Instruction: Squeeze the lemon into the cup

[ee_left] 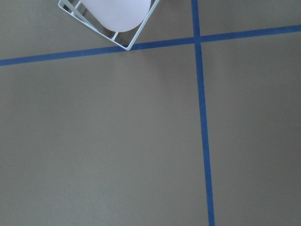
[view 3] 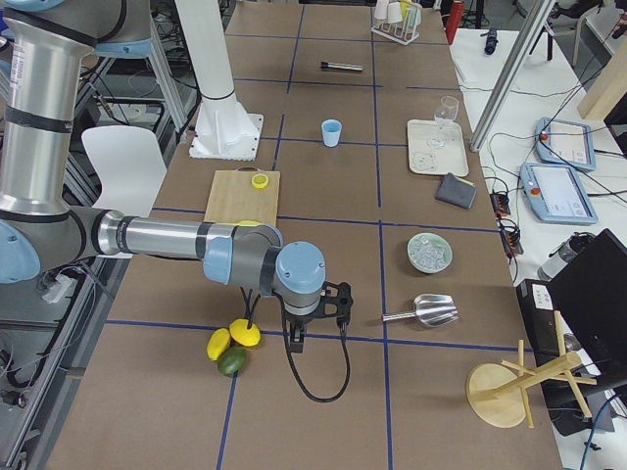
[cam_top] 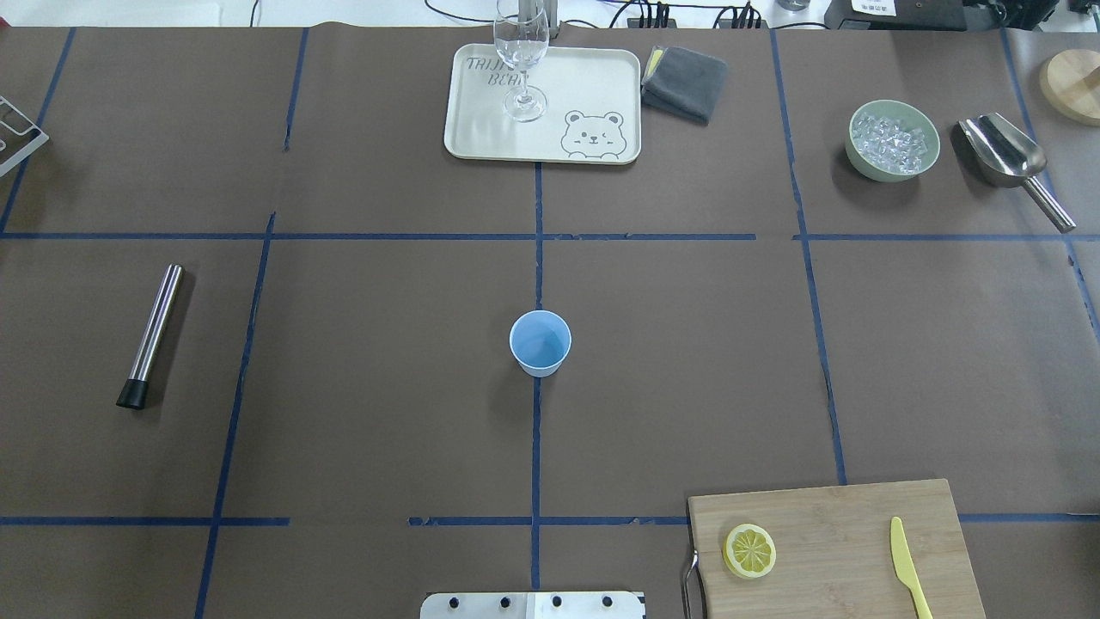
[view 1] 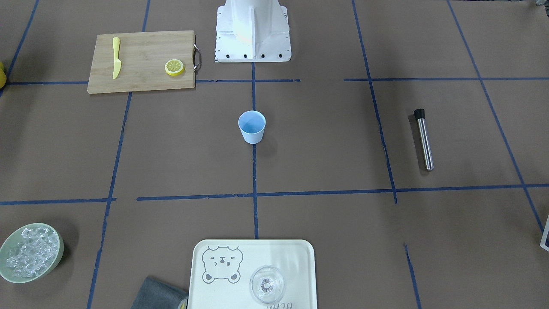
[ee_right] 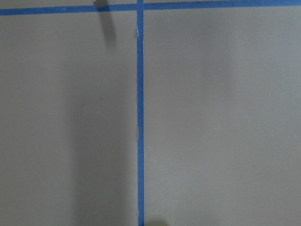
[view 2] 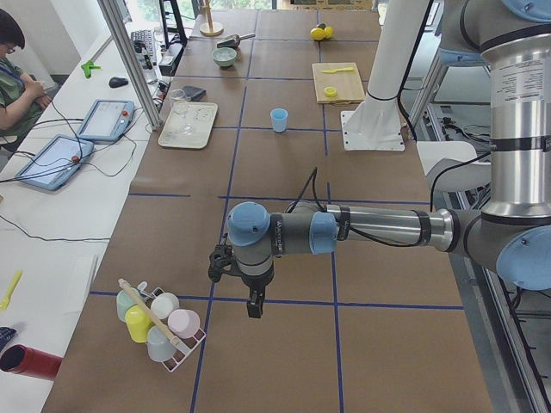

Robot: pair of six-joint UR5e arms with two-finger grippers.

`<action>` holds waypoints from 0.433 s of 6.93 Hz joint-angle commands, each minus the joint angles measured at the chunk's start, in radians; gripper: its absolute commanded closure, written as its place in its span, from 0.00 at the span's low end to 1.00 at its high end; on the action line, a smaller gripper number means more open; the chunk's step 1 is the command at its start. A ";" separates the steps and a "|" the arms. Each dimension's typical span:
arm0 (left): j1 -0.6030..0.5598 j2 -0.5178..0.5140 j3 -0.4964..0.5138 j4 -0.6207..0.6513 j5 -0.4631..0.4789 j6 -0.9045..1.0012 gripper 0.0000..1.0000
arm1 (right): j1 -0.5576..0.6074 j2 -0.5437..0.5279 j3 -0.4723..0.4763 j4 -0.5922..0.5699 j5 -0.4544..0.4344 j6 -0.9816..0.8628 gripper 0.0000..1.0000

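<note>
The light-blue cup (view 1: 251, 126) stands upright dead centre in the front-facing view, right on the blue tape line. Up in the upper left, the lemon slice (view 1: 174, 67) lies flat on the wooden cutting board (view 1: 146, 51), near its metal handle end and well apart from the cup. A yellow knife (view 1: 116, 58) lies at the board's far left.

Neither arm is anywhere near. The left gripper (view 2: 255, 305) hangs low in the left side view, beside a rack of cups (view 2: 159, 323). The right gripper (view 3: 296, 338) points down, lower middle of the right side view, near some yellow and green fruit (view 3: 233, 345). Wide or narrow? For either gripper, these views cannot tell.
</note>
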State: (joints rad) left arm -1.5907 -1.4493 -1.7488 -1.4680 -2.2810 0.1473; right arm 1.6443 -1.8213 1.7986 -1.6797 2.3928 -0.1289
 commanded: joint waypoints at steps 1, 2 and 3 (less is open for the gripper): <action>0.000 0.000 -0.015 0.000 0.000 0.000 0.00 | 0.000 0.008 0.004 0.000 0.000 0.003 0.00; 0.000 -0.003 -0.029 -0.002 0.000 0.001 0.00 | 0.000 0.014 0.027 0.002 0.008 0.009 0.00; 0.000 -0.011 -0.050 -0.052 0.000 -0.003 0.00 | -0.003 0.040 0.050 0.002 0.020 0.020 0.00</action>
State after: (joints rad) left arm -1.5907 -1.4535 -1.7770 -1.4809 -2.2810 0.1473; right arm 1.6437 -1.8038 1.8228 -1.6787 2.4011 -0.1195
